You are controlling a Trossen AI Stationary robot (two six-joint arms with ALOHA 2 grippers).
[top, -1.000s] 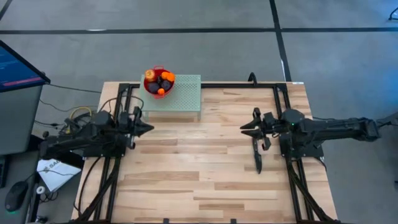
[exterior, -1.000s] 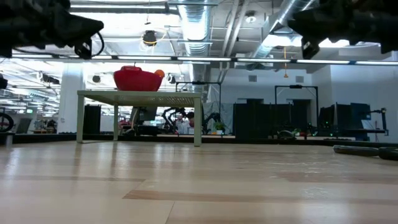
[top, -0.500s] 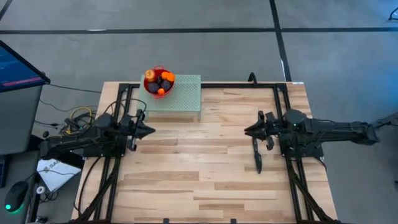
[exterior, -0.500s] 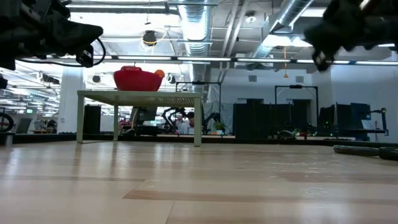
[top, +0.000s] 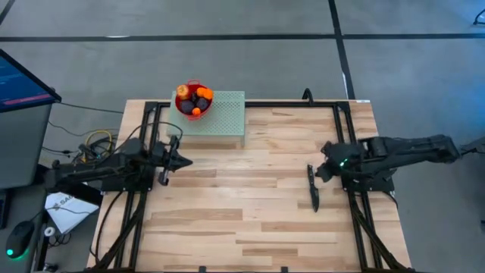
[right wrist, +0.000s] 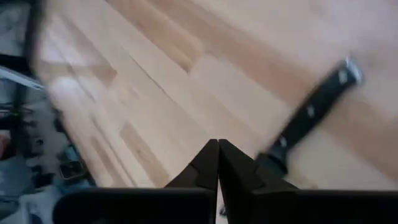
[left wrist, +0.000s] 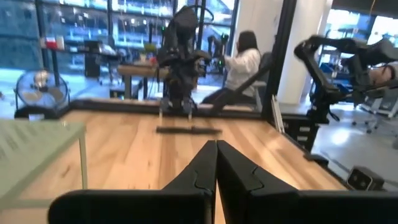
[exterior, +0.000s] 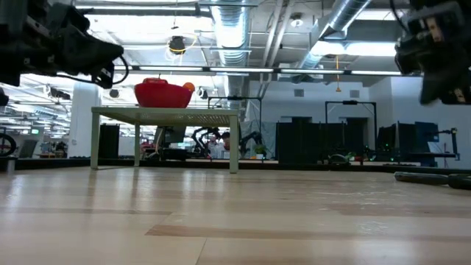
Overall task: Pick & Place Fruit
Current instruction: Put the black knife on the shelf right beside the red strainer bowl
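Note:
The fruit [top: 194,99], dark purple, orange and one red-yellow piece, lies heaped in a red bowl [exterior: 162,94]. The bowl stands on the far left corner of a small green table [top: 216,117]. My left gripper [top: 188,161] hovers shut and level, just on the near side of that table, pointing toward the right edge [left wrist: 216,155]. My right gripper [top: 321,172] is shut and slants down over the wood beside a black knife [right wrist: 311,115]. Neither gripper holds anything.
The black knife [top: 312,188] lies flat on the wooden table top [top: 242,197], just left of my right gripper. Black frame rails [top: 345,129] run along the left, right and far sides. Open wood lies between the arms. A person sits in the room beyond [left wrist: 239,68].
My right gripper has drawn back toward the table's right edge, rolled and tipped from level to slanting downward. My left gripper has sunk a little, staying shut and level. The bowl, fruit and knife have not moved.

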